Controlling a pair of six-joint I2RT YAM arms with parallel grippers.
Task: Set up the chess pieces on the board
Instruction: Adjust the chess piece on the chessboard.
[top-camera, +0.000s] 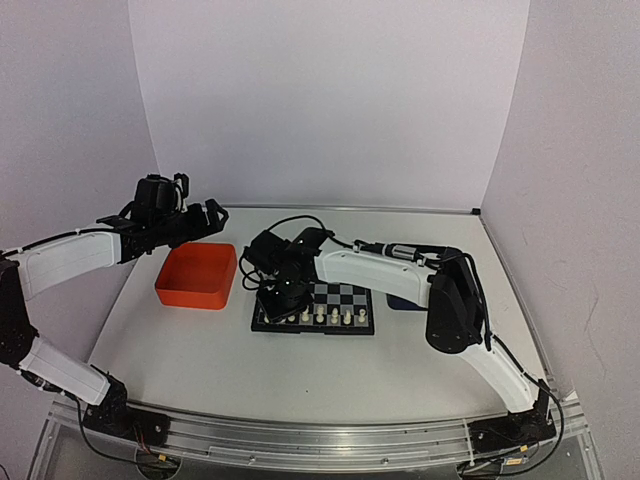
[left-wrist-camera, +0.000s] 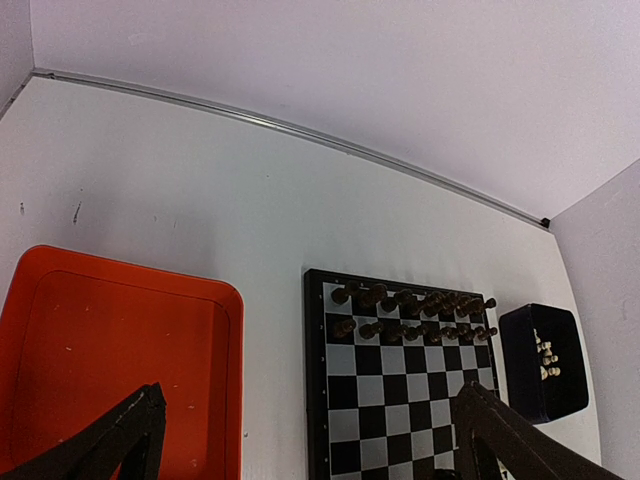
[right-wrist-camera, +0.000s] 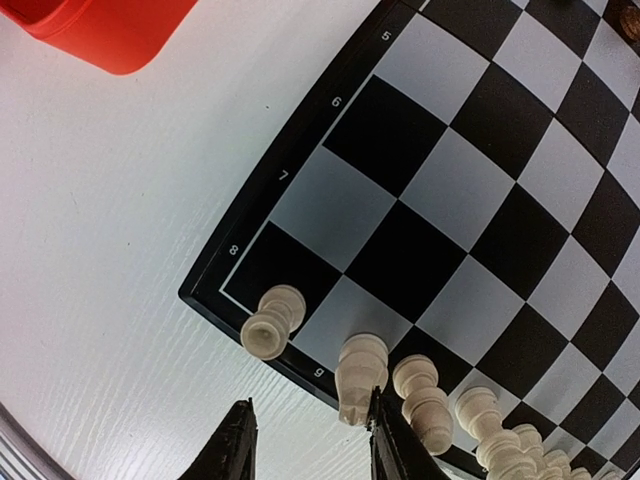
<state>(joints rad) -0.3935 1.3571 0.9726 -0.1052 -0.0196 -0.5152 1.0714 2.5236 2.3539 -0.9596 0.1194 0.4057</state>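
The board (top-camera: 352, 296) lies at the table's middle. In the right wrist view, cream-white chess pieces stand along the board's (right-wrist-camera: 470, 180) near row: a rook (right-wrist-camera: 272, 322) on the corner square, a knight (right-wrist-camera: 360, 375), a bishop (right-wrist-camera: 423, 400) and more to the right. My right gripper (right-wrist-camera: 312, 445) is open and empty over the board's corner, its right finger close against the knight. My left gripper (left-wrist-camera: 310, 455) is open and empty, high above the orange tray. Several more cream pieces (left-wrist-camera: 545, 357) lie in the dark blue tray (left-wrist-camera: 530, 385).
The orange tray (top-camera: 197, 275) sits left of the board and looks empty in the left wrist view (left-wrist-camera: 110, 360). Black pieces (left-wrist-camera: 410, 310) fill the board's two far rows. The dark blue tray (top-camera: 400, 301) lies right of the board, partly hidden by the right arm. White walls enclose the table.
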